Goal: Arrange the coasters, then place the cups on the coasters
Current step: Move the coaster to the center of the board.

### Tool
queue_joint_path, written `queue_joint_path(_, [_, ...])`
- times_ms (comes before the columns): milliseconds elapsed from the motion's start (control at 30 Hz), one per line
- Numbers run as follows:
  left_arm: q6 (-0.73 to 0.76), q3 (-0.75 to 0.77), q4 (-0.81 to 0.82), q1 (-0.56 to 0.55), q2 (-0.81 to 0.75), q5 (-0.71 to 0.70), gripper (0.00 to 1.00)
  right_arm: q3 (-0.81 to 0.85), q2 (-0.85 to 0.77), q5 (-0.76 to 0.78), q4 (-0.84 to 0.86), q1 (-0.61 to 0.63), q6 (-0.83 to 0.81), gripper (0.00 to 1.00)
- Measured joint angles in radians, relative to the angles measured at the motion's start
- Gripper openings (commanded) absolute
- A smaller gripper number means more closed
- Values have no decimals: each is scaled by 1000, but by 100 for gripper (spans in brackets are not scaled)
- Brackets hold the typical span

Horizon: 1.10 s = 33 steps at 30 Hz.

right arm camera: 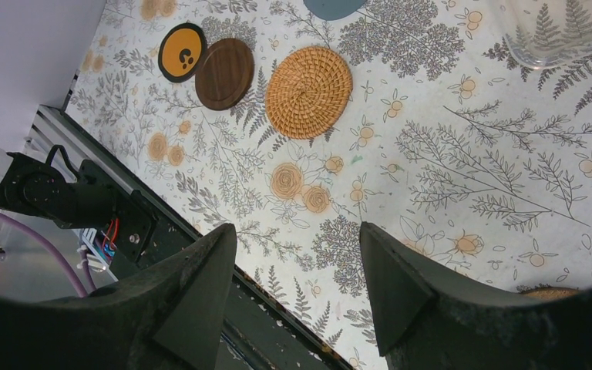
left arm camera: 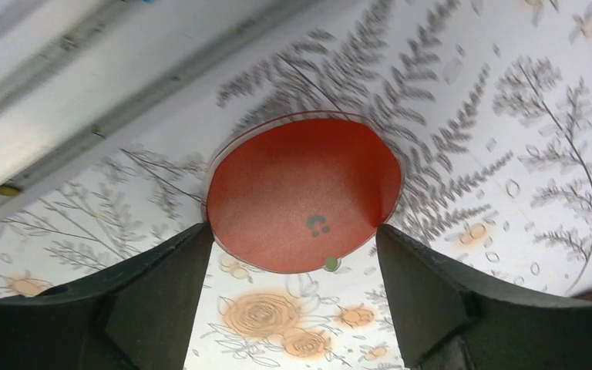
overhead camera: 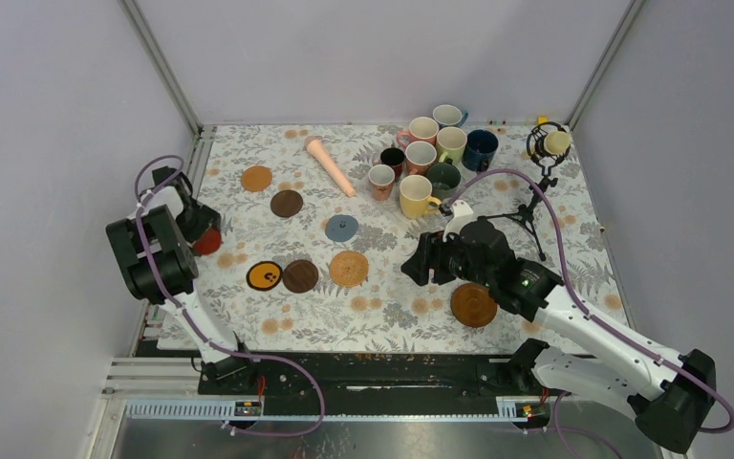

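My surface is floral-printed. Just left of the tan woven coaster lies a dark brown coaster, then a black-and-yellow coaster. A grey-blue coaster sits behind it, with the pink tapered stick and clustered mugs farther back.

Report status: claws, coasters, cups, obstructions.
Left claw open, flanking red coaster. Right claw open, empty, over table. Coasters scattered, cups bunched at the back, none seated. Pink stick lying beside the cups.
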Motion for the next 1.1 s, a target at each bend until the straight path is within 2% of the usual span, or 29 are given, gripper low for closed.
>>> queue_joint_path(267, [-24,-4,4,-109,-5,31,79,-17,-16,2,9,0,2,68])
queue_joint_path(667, [-83,-122,49,-179,-97,156,78,-24,-30,20,19,0,2,68])
queue_joint_path(1100, [-92,-139,66,-185,-132,196,79,-33,-39,21,27,0,2,68])
